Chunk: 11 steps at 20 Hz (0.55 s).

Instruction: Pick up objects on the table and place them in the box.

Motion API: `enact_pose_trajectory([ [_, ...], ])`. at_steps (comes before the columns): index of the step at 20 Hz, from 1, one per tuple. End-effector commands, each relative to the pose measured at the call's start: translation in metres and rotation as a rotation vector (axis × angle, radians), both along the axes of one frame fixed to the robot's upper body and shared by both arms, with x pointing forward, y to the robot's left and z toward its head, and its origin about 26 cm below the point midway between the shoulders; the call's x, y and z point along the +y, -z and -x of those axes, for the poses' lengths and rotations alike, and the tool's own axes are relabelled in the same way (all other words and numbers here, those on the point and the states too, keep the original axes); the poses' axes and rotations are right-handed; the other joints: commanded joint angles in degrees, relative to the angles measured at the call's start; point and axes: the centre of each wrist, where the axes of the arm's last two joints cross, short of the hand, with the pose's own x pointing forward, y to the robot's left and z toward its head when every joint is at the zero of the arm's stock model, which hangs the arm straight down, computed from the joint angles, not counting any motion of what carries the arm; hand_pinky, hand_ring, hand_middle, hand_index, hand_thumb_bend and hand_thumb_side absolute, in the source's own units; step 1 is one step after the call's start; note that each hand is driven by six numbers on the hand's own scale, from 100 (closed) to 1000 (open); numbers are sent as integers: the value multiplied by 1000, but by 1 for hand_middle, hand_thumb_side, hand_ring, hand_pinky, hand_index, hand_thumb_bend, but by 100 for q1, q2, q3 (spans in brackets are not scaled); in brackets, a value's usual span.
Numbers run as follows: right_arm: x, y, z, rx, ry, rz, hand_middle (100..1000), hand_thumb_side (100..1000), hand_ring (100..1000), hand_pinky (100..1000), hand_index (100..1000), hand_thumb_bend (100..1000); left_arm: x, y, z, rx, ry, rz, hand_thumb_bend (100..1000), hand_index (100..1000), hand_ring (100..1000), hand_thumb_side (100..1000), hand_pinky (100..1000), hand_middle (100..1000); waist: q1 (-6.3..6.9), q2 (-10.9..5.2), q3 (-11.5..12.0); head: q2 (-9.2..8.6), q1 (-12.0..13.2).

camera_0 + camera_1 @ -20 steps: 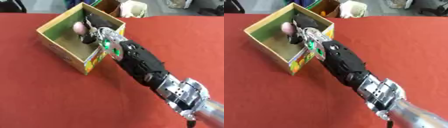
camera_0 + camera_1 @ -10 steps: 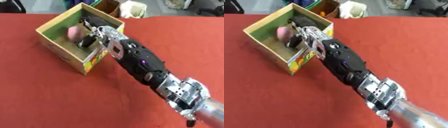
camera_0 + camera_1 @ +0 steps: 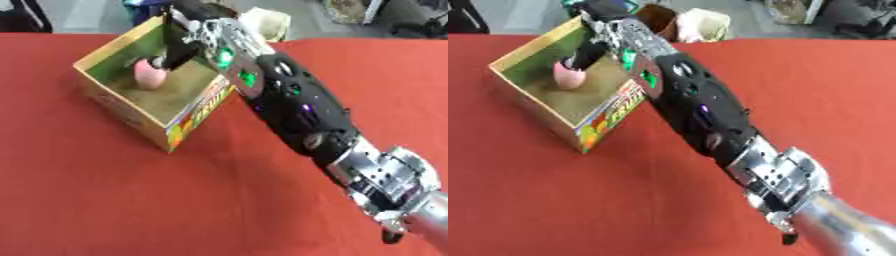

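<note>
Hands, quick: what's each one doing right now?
Right hand: over the box, fingers down beside the pink object; grip cannot be told.
Left hand: not in view.

The right arm (image 3: 297,105) has a bulky glossy black forearm shell dotted with small green and purple lights. Nearer, it joins a silver metal section with dark screws. The right hand (image 3: 188,37) is black with silver metal parts.

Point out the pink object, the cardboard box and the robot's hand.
pink rounded object (image 3: 149,75), left eye view, its upper side.
open cardboard box (image 3: 122,111), left eye view, near outer wall.
right hand (image 3: 179,47), left eye view, black fingers.
</note>
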Motion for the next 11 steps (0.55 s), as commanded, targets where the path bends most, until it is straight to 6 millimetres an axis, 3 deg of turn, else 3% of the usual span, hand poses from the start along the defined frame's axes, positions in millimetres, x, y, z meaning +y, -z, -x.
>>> enact_pose_trajectory([
  [1,-19,-41,21,-139,-44,-36,741,407,814,654,903,371,6,-6,3,-21,-28,-18,100,490,304,481,391,343,50,-178,-45,68,72],
  [3,-38,-54,31,-209,-49,-70,728,401,801,638,892,299,8,-5,4,-20,-40,-19,100,490,304,480,391,343,60,-216,-129,113,147],
  [6,-70,-66,48,-300,-37,-120,692,425,773,594,870,118,11,-5,4,-17,-56,-20,100,490,304,480,390,343,80,-266,-266,145,283],
  [11,-117,-72,76,-423,-17,-174,661,371,741,561,835,100,12,-6,4,-22,-65,-23,100,491,304,481,390,344,153,-300,-435,164,490],
])
